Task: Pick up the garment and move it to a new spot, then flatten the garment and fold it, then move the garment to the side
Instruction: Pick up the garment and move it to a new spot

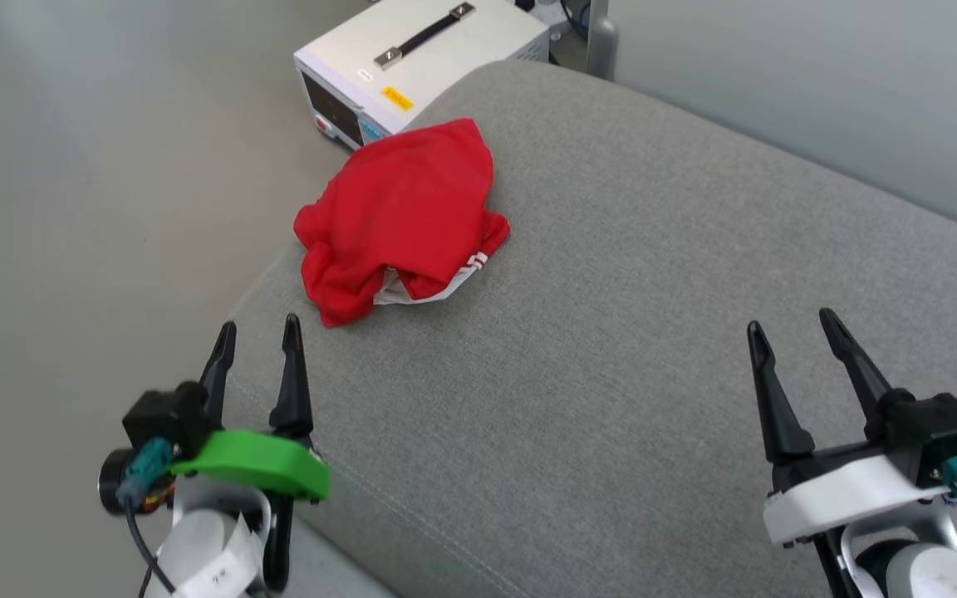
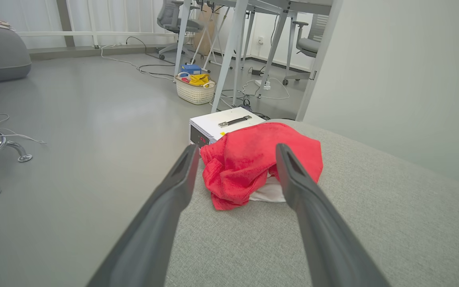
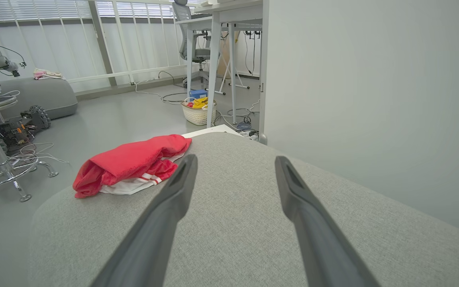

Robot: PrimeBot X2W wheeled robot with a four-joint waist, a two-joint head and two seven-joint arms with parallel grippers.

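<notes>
The garment (image 1: pixel 404 208) lies crumpled in a heap at the far left edge of a grey cushion (image 1: pixel 611 332), with white striped trim showing at its near side. The left pincer (image 1: pixel 260 332) hangs by the cushion's near left edge, spread wide and empty, short of the garment. The right pincer (image 1: pixel 789 328), equally wide and empty, is well apart from it. A white box (image 1: pixel 445 50) stands on the floor behind the garment.

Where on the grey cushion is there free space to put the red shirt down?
Free: the wide bare cushion between the shirt and the right gripper, and the near strip between it and the left gripper. Crowded: the far left corner, where the shirt lies by the edge near the white box.
</notes>
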